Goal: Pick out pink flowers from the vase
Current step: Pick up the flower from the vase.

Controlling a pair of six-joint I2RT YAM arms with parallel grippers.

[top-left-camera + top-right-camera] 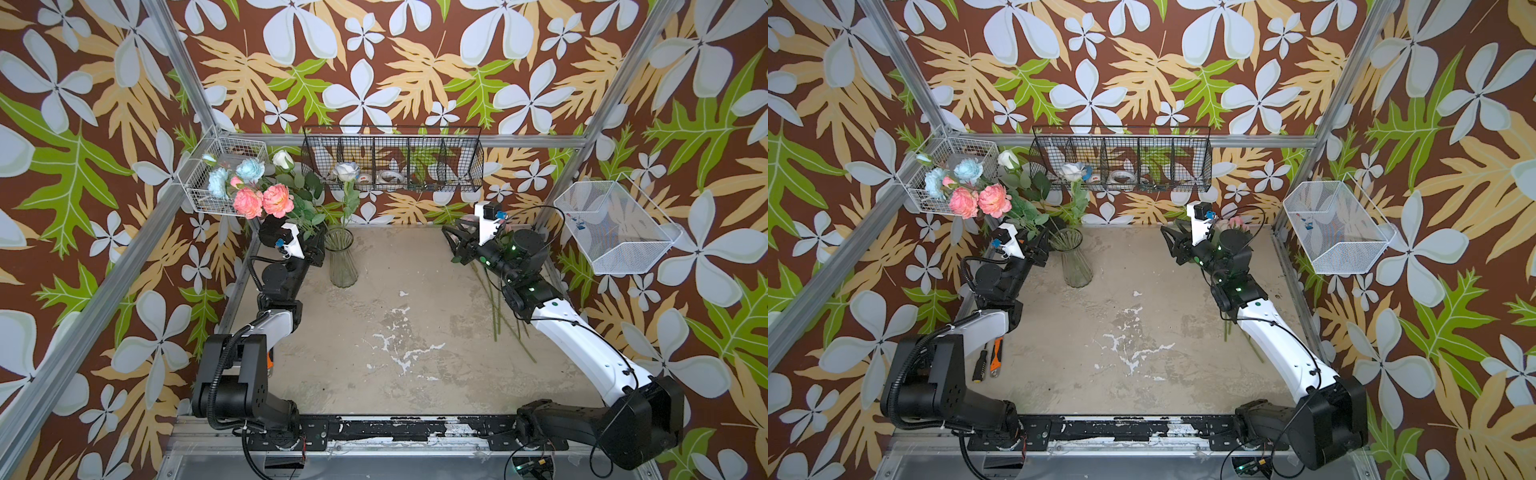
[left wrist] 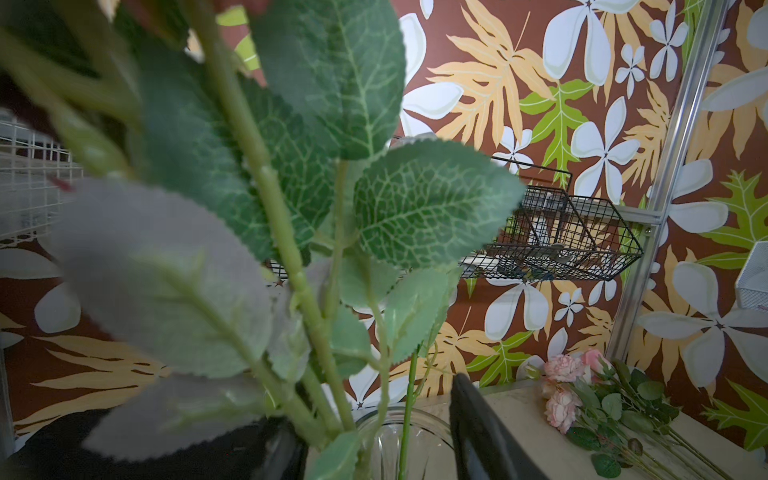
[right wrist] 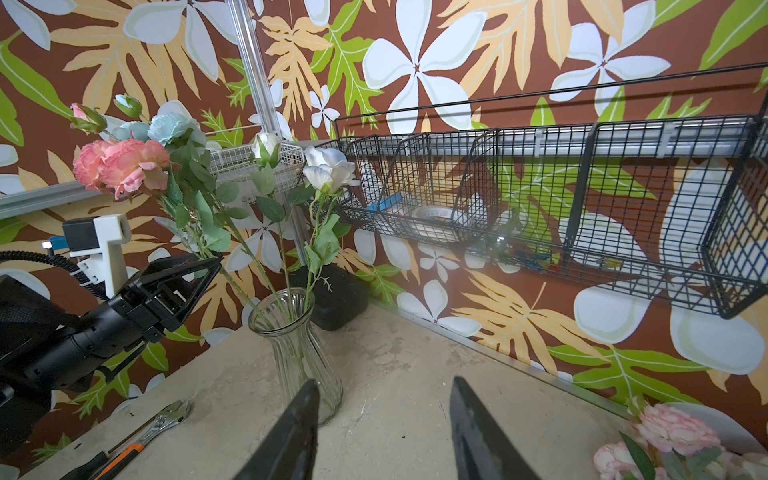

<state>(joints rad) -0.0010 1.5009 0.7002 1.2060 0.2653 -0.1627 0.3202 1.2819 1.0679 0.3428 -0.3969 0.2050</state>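
The clear ribbed vase [image 1: 341, 257] [image 1: 1075, 259] [image 3: 301, 345] stands at the back left of the table. It holds two coral pink flowers [image 1: 262, 201] [image 1: 979, 201] [image 3: 124, 164], light blue flowers [image 1: 249, 169] and white roses [image 1: 346, 170]. My left gripper [image 1: 319, 248] [image 2: 370, 415] [image 3: 208, 266] is just above the vase rim [image 2: 399, 419]. Its jaws stand apart with several green stems [image 2: 291, 270] between them; the stems lie near one finger and clear of the other. More pink flowers [image 2: 563, 370] [image 3: 673, 430] lie on the table at the right. My right gripper [image 1: 451, 239] [image 3: 382, 382] hovers open and empty above the table near them.
A black wire basket [image 1: 392, 164] hangs on the back wall. A white wire basket [image 1: 222, 178] hangs at the left and a white mesh basket [image 1: 611, 226] at the right. A wrench and a screwdriver [image 1: 992, 359] lie by the left arm. A black case [image 3: 336, 299] sits behind the vase.
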